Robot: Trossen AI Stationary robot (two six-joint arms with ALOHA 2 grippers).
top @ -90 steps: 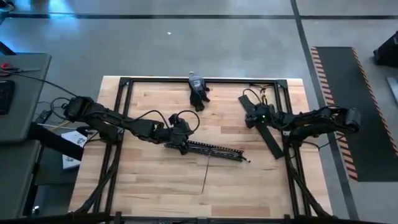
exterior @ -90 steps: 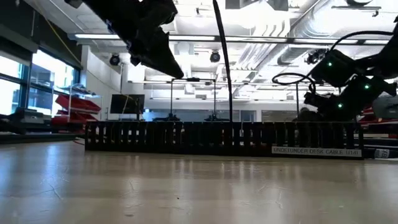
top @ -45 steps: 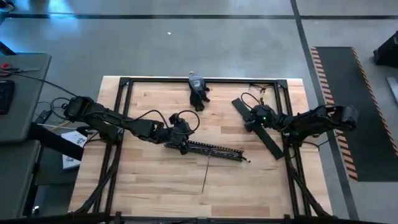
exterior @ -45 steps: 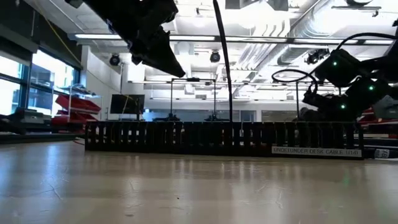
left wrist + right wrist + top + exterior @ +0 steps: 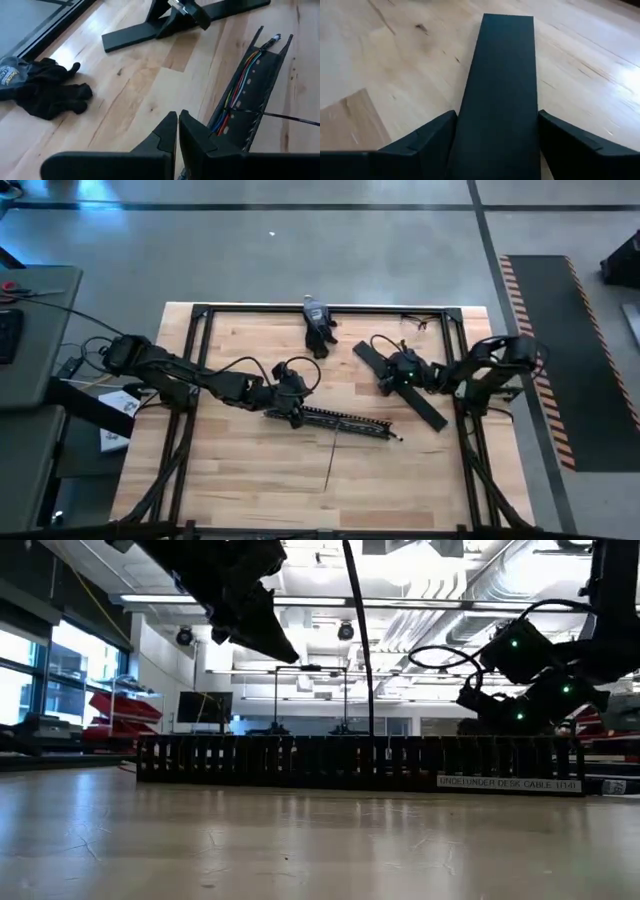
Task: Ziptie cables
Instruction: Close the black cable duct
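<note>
Gripping flat lid strip [image 5: 500,90]: right gripper [image 5: 398,372], fingers clamped on its edges | left gripper [image 5: 177,131] pinched closed, empty, at duct's [image 5: 335,420] 9 o'clock end | cables [image 5: 239,90] inside duct, table [image 5: 250,470] centre

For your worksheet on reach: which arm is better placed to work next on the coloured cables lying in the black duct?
Probably the left. The left gripper, fingers shut, sits at the duct end, beside the cables. The right gripper straddles the flat lid strip, farther off.

Grey concrete floor [image 5: 300,250] surrounds the wooden table [image 5: 250,470]; bright ceiling lights [image 5: 400,602], windows [image 5: 40,670] at one side.
</note>
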